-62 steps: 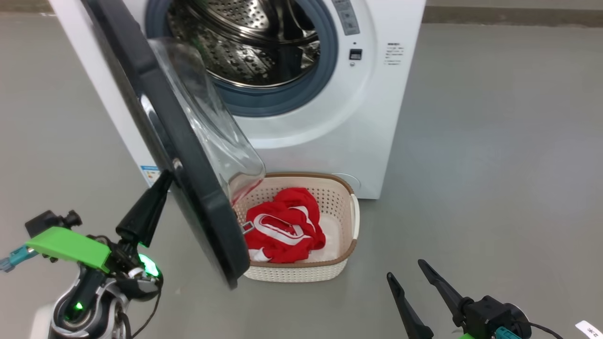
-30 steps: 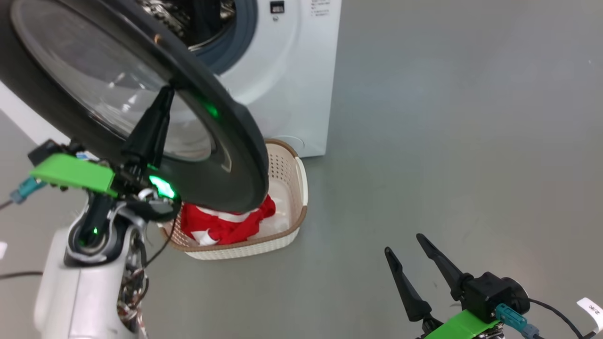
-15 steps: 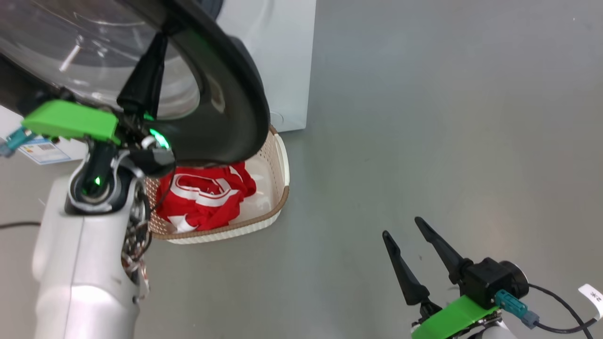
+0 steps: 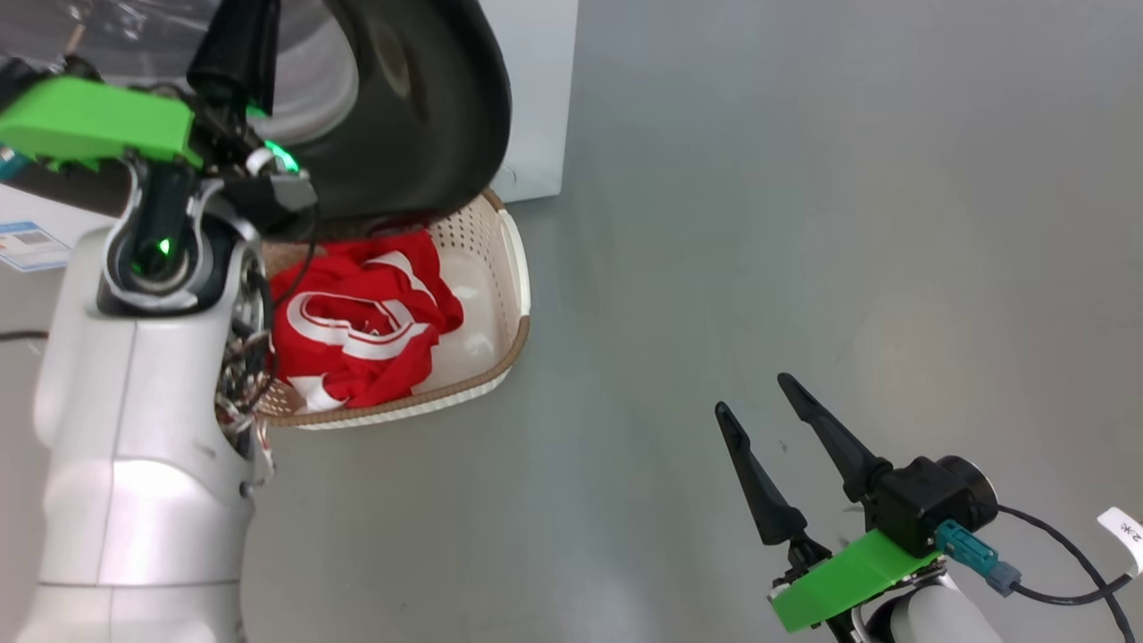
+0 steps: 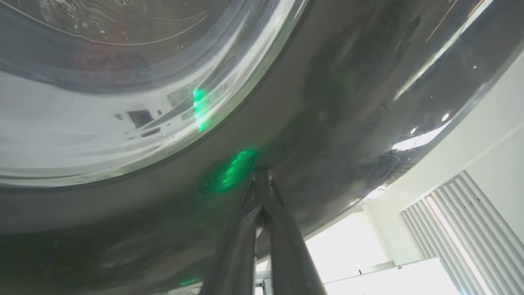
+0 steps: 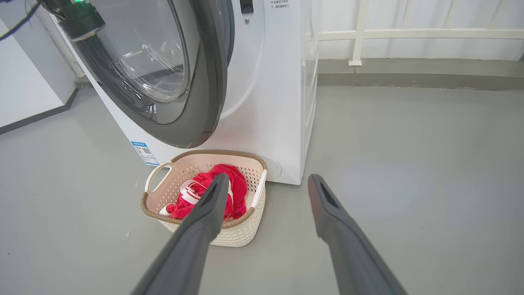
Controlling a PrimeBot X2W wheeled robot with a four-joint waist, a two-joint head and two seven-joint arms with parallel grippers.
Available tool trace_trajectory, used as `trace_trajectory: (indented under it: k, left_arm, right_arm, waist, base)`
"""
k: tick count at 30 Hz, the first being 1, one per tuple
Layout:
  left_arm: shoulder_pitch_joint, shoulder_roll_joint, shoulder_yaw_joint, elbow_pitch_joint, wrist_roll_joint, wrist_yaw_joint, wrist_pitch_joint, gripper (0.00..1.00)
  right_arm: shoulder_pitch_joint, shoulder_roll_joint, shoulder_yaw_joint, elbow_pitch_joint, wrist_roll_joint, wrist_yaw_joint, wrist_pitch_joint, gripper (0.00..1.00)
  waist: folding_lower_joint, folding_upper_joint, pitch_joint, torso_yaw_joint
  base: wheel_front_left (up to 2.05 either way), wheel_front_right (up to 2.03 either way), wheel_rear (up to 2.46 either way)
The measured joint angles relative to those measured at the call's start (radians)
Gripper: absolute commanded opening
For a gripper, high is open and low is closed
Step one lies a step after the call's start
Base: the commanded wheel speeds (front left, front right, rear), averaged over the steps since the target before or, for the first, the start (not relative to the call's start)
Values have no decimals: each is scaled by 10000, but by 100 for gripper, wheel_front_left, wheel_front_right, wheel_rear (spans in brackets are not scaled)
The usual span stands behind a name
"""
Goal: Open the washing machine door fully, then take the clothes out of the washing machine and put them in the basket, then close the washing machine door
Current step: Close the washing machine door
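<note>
The door (image 6: 206, 82) is pressed by the clenched left claw (image 5: 262, 176) at 11 o'clock, the right claw (image 4: 750, 393) released; a push until latched is judged required.

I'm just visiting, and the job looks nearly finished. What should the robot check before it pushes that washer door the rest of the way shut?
1. Laundry moved: ok. The clothes lie inside the basket.
2. Drum emptied: cannot tell. The washing machine door covers the opening.
3. Contact for pushing: ok. The left gripper is shut, with its tips against the door's black rim.
4. Door latched: not ok. A gap shows between the door and the washing machine.
5. Other arm out of the way: ok. The right gripper is open over the floor, apart from the basket and the door.
</note>
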Motion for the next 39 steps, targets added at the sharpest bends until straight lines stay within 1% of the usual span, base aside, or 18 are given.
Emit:
trace_trajectory:
  k: [8,19,26,31,32,33,34,39]
  left_arm:
    - [-723,-12,33,230,295,0,-249,0]
    - [-1169,-17,295,610,378,-2,-334,0]
    - [-1079,-29,479,675,280,-2,-207,0]
    - [-284,-31,391,397,69,-71,-17,0]
    - [-33,-31,320,330,-63,-71,23,20]
    - [230,-31,224,228,-150,-71,21,64]
    - [483,-29,107,96,-167,-71,25,100]
    - [1721,-27,-376,-606,-477,-73,293,100]
  right_arm:
    - [-173,0,4,-13,-38,0,0,100]
    - [-195,0,38,0,-38,0,0,100]
    - [-196,0,31,98,-29,0,0,100]
    - [-188,0,13,163,-2,0,0,100]
    - [-180,0,-10,171,2,0,-2,100]
    - [-166,0,-36,182,2,0,-2,100]
    - [-142,-2,-59,203,4,0,0,100]
    - [110,2,-247,439,247,0,-2,100]
  waist:
    - [0,0,393,-232]
    - [0,0,569,-564]
    - [-1,0,348,-545]
    - [-1,0,15,-437]
    - [-1,0,-68,-409]
    - [-1,0,-157,-376]
    - [0,0,-247,-341]
    - [0,0,-777,-144]
  base:
    - [0,0,0]
    - [0,0,0]
    - [0,0,0]
    - [0,0,0]
    - [0,0,0]
    - [0,0,0]
    - [0,0,0]
    - [0,0,0]
